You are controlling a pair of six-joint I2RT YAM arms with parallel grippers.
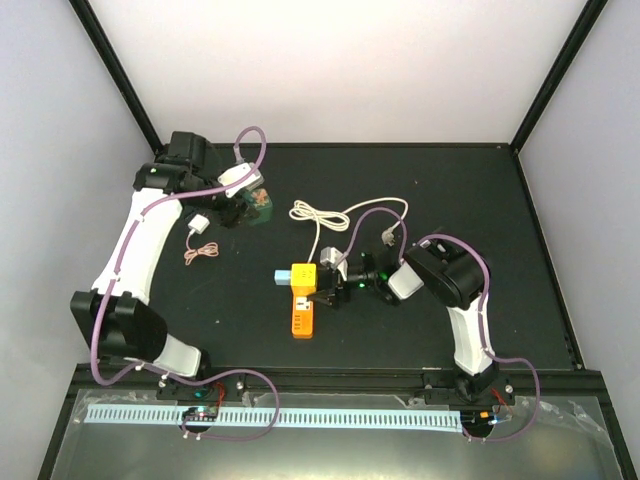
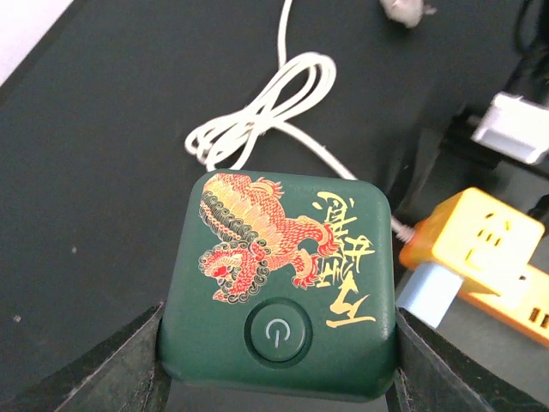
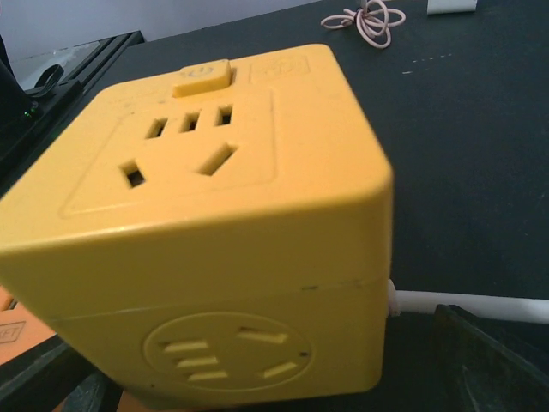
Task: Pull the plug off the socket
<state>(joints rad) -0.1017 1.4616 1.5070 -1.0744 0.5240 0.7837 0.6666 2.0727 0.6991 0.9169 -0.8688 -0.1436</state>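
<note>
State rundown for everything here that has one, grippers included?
left gripper: shut on green cube.
right gripper: open, straddling yellow cube socket.
light blue plug: looks plugged into yellow cube socket.
white cord: slack, looped; end meets yellow cube socket's side.
orange power strip: lying flat, yellow cube socket at its far end.

Two cubes point(image 1: 303, 274) point(image 2: 283, 292), two cords point(image 1: 320, 215) point(image 1: 200, 253), one strip point(image 1: 302, 316)

The socket point(image 1: 301, 318) lies at centre, a cube adapter point(image 1: 303, 274) at its far end, the coiled cord point(image 1: 320, 215) behind both. The right gripper point(image 1: 326, 296) stands just right of the socket. At far left, a printed cube point(image 2: 283, 283) sits in the left gripper point(image 1: 250, 206), behind a charger point(image 1: 199, 222) and looped cable point(image 1: 202, 253).
</note>
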